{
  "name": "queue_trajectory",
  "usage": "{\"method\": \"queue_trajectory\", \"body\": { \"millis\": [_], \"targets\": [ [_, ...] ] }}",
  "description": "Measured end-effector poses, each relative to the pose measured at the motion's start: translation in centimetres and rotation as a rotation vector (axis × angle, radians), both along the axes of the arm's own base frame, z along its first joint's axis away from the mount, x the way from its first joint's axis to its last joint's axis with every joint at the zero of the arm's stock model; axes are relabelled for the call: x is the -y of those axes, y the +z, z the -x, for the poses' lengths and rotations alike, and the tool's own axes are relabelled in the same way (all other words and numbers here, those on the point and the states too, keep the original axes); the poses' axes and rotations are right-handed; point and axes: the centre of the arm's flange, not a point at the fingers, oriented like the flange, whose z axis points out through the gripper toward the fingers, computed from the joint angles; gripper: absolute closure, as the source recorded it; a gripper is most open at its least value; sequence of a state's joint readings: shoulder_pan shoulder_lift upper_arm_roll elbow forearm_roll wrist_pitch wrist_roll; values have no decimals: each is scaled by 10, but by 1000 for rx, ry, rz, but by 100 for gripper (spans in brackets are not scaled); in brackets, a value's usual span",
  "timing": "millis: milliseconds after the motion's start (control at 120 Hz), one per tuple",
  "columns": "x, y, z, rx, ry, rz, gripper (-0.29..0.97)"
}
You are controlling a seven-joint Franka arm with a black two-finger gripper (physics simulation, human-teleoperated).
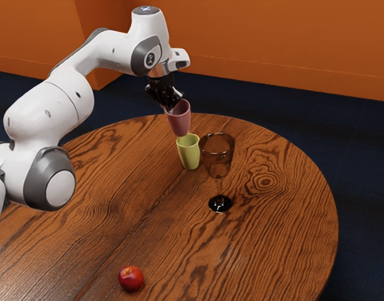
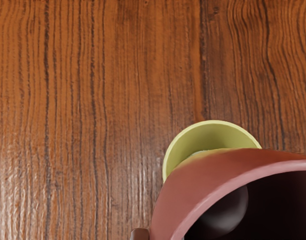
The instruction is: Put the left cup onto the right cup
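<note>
A dusky-red cup (image 1: 179,117) hangs tilted in my gripper (image 1: 169,103), which is shut on its rim. Its base dips just into the mouth of a yellow-green cup (image 1: 189,152) standing upright on the round wooden table (image 1: 117,213). In the wrist view the red cup (image 2: 228,195) looms large under my hand, and it covers part of the yellow-green cup's open rim (image 2: 193,140).
A brown-tinted wine glass (image 1: 218,169) stands right beside the yellow-green cup, on the exterior view's right. A red apple (image 1: 131,278) lies near the table's front edge. An orange wall runs behind the table.
</note>
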State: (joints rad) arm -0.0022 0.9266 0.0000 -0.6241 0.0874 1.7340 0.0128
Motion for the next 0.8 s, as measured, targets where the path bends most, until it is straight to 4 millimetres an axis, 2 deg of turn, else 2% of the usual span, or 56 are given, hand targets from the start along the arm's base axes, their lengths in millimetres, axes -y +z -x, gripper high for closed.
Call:
{"method": "queue_trajectory", "body": {
  "millis": [142,350,692,800],
  "targets": [
    [-5,3,-5,38,6,-8,79],
    [-3,-11,-10,49,2,-4,79],
    [5,-41,-15,27,-1,-1,79],
    [6,-57,-15,0,2,0,79]
  ]
}}
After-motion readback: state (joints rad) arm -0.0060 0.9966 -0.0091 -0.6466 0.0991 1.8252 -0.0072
